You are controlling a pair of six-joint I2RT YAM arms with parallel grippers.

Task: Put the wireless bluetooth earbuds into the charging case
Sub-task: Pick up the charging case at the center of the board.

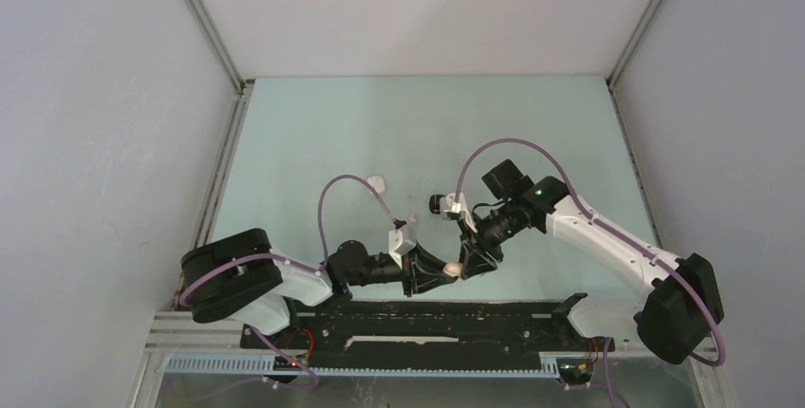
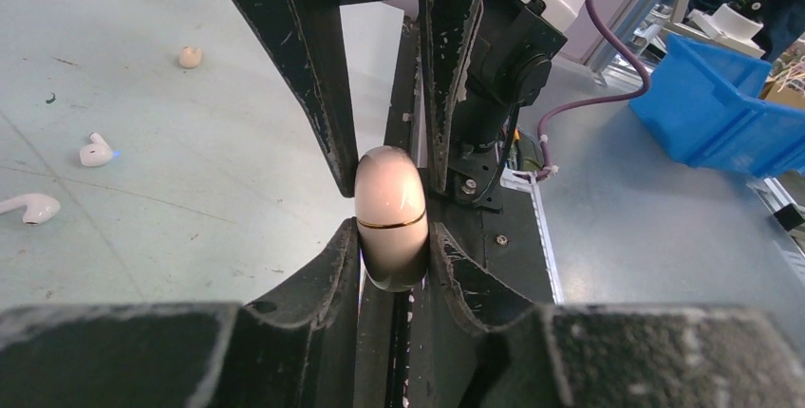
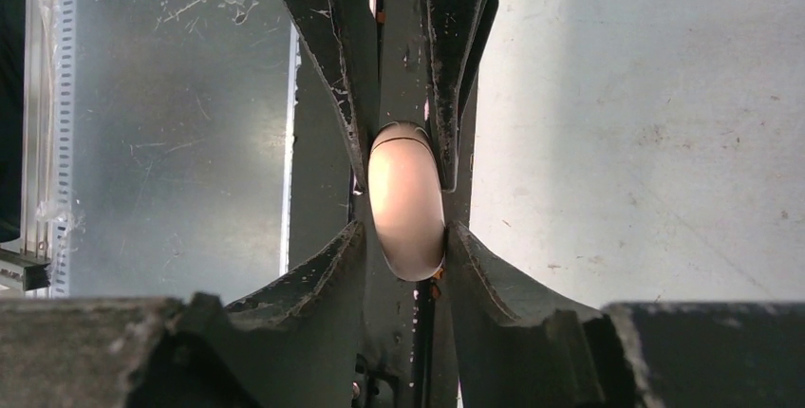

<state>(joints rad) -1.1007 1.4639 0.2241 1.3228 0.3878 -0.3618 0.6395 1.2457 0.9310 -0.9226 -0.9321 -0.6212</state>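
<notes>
Two grippers at one charging case [image 2: 390, 213]: lid shut, thin gold seam round a pale, pebble-smooth shell. Pinched at one end between the left fingers [image 2: 327, 270], pressed tight against both sides. Flanked at the opposite end by the right fingers [image 3: 327, 270], still closing in on the shell, a gap left on one side in the right wrist view. Seen from the left wrist, those right fingers long, black and scuffed, coming in from the top and flanking the domed end above the seam. Held in the air between the two wrists, over the near part of the worktop [image 1: 313, 133], just ahead of the black rail [image 1: 427, 313] between the arm bases.

Out on the pale green worktop, well apart from the case, earbuds [image 2: 95, 151] lying loose. First, a white one with a blue spot. Beside the view's left edge, a second earbud [image 2: 28, 207], white, with a stem. Farther off, a small beige bud-shaped piece [image 2: 190, 56], too small to tell more. Each apart from the others.

Past the worktop's edge in the left wrist view, a blue bin [image 2: 721, 104]. From above, both arms bent inward, wrists meeting low and centre, with a small round white object [image 1: 377, 181] alone on the worktop farther out.
</notes>
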